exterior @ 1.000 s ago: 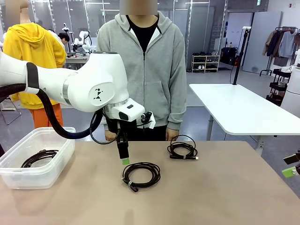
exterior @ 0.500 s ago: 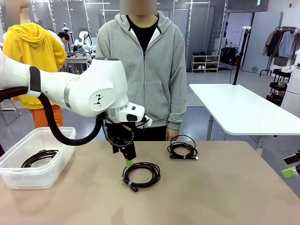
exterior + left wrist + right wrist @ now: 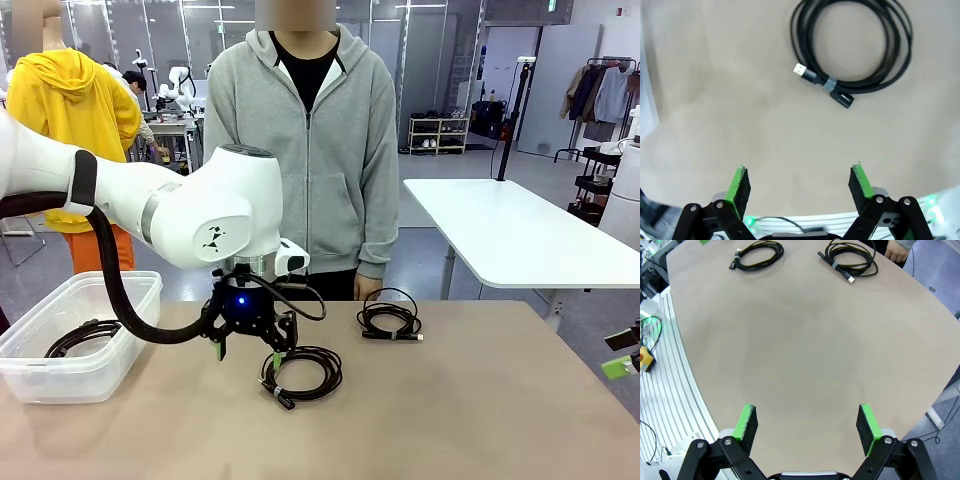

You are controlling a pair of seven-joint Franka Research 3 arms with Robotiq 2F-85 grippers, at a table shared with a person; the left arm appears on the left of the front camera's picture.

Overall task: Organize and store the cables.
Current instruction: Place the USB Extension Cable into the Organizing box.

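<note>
One coiled black cable [image 3: 336, 375] lies on the tan table in front of me, and a second cable [image 3: 385, 322] lies farther back to the right. My left gripper [image 3: 248, 352] hangs open, low over the table just left of the nearer coil. In the left wrist view that cable [image 3: 827, 85] lies ahead of the open left gripper [image 3: 800, 182], with bare table between the fingers. A third cable [image 3: 85, 335] rests inside the plastic box. My right gripper [image 3: 807, 425] is open over the table's right side, far from both cables [image 3: 737, 261] [image 3: 842, 266].
A clear plastic box [image 3: 60, 375] stands at the table's left edge. A person in a grey hoodie [image 3: 310, 150] stands at the far side, one hand [image 3: 897, 252] near the table edge beside the farther cable. A white table [image 3: 500, 230] stands behind on the right.
My left gripper has come down toward the table and turned about its wrist, so both fingers now show side by side next to the nearer coil. The cables have not moved.
</note>
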